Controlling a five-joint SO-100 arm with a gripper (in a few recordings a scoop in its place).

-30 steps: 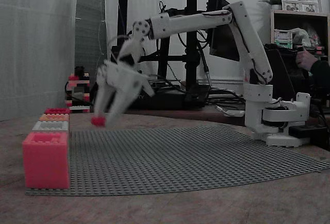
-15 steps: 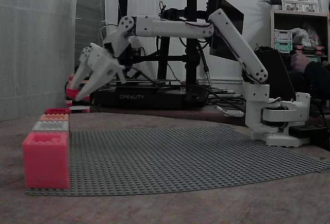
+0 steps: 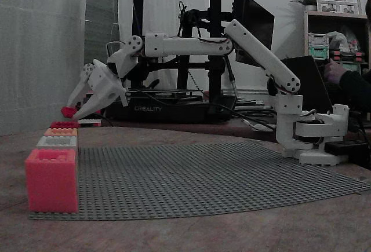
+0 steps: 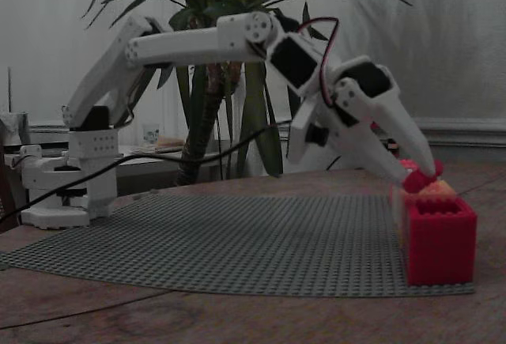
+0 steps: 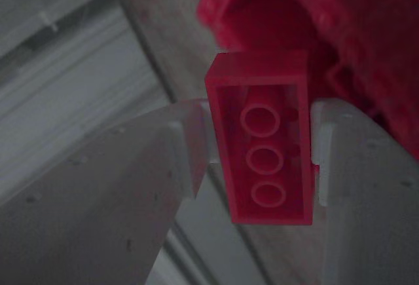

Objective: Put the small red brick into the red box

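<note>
Small red brick (image 5: 262, 137) clamped between the two white fingers (image 5: 186, 157) of the gripper (image 3: 71, 112), underside toward the wrist camera, three round tubes in a row along its hollow. Held clear of the surface, at about 12 o'clock over the red box (image 3: 64, 124) in a fixed view, a narrow gap showing between brick (image 3: 68, 112) and box top. In the other fixed view, brick (image 4: 417, 179) at the fingertips, sitting at about 11 o'clock from the red box (image 4: 439, 237) and just above the row of boxes behind it. Deep red studded plastic, blurred, at 1 to 3 o'clock of the brick in the wrist view; cannot tell there which box it belongs to. Row of boxes along the left edge of the grey studded baseplate (image 3: 220, 176): large pinkish-red box nearest the camera, then a grey one (image 3: 57, 142), a pale orange one (image 3: 60, 131), the low red one farthest. White arm (image 3: 191, 44) stretched out nearly level from its base (image 3: 316, 136) at 3 o'clock of the plate, wrist bent down toward the far end of the row. Black printer frame (image 3: 177, 43) behind; potted plant (image 4: 229, 59) behind in the other fixed view.
</note>
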